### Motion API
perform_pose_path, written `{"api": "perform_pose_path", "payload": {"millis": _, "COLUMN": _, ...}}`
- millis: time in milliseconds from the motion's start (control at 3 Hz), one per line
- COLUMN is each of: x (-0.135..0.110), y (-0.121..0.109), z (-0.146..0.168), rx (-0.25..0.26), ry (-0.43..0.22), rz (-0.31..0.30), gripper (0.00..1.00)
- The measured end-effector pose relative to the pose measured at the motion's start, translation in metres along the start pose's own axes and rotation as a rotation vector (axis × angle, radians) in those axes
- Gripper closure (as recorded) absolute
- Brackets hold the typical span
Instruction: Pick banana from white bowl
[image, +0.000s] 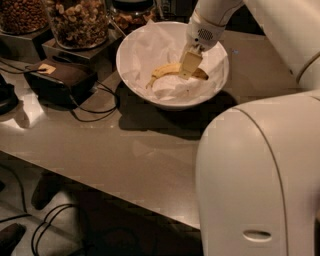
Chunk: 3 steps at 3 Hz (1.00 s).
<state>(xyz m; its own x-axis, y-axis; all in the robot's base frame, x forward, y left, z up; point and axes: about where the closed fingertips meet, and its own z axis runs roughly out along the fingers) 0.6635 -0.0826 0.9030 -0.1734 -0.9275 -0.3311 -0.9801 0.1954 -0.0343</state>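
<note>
The small yellow banana lies across the crumpled white paper inside the white bowl, its stem pointing left and its dark tip to the right. My gripper reaches down into the bowl from the upper right and sits across the banana's middle. One pale finger covers the banana's front side and the other is hidden behind it. The gripper is shut on the banana, which looks slightly raised off the paper.
Glass jars of nuts stand at the back left on a grey stand. A dark box with cables lies left of the bowl. My arm's large white link fills the right foreground. The table's front edge runs diagonally below.
</note>
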Motion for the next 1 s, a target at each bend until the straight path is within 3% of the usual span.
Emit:
{"api": "perform_pose_path", "payload": {"millis": 333, "x": -0.004, "y": 0.016, "z": -0.02, "rx": 0.015, "ry": -0.066, "rz": -0.052, "gripper": 1.0}}
{"api": "perform_pose_path", "payload": {"millis": 1000, "x": -0.019, "y": 0.027, "z": -0.07, "rx": 0.149, "ry": 0.038, "rz": -0.014, "gripper": 1.0}}
